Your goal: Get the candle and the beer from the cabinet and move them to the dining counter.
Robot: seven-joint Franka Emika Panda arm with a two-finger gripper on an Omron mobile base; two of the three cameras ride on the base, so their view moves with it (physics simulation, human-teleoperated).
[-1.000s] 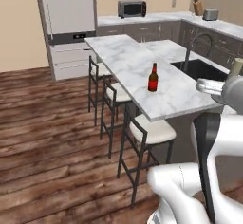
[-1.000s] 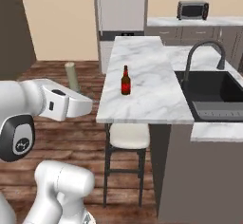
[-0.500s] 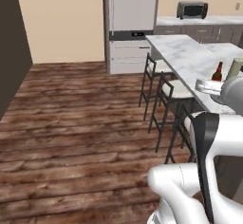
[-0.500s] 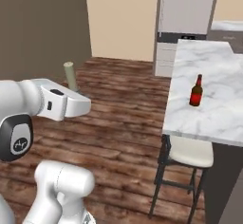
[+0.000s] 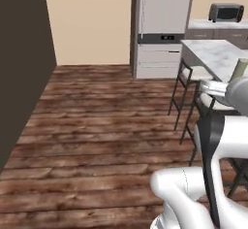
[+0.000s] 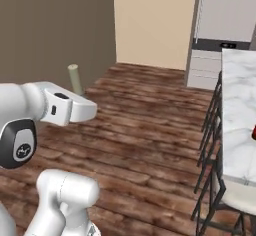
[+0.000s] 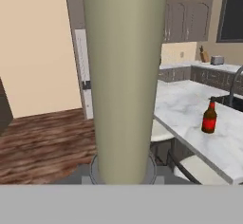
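A pale olive-beige candle [image 7: 124,76] stands upright right in front of the hand camera, its round dark base [image 7: 97,171] low in the hand view. My gripper [image 6: 78,96] is shut on the candle [image 6: 74,78], held in the air over the wooden floor, to the left of the dining counter [image 6: 237,105]. The candle's top [image 5: 238,68] also pokes up behind my arm. The beer [image 7: 209,117], a brown bottle with a red label, stands on the white marble dining counter [image 7: 182,107]; a red sliver of the beer [image 6: 254,132] shows at the frame edge.
Cream-cushioned stools [image 5: 193,77] line the counter's near side. A tall white fridge [image 5: 160,24] stands at the back and a microwave [image 5: 226,12] on the rear worktop. Grey-brown wall cabinets [image 7: 186,20] hang above. A dark wall [image 5: 19,77] closes the left. Wooden floor [image 5: 106,126] lies open.
The whole picture has swung as the base turned left: the counter and the beer slid to the right edge. The candle stays in my shut gripper.
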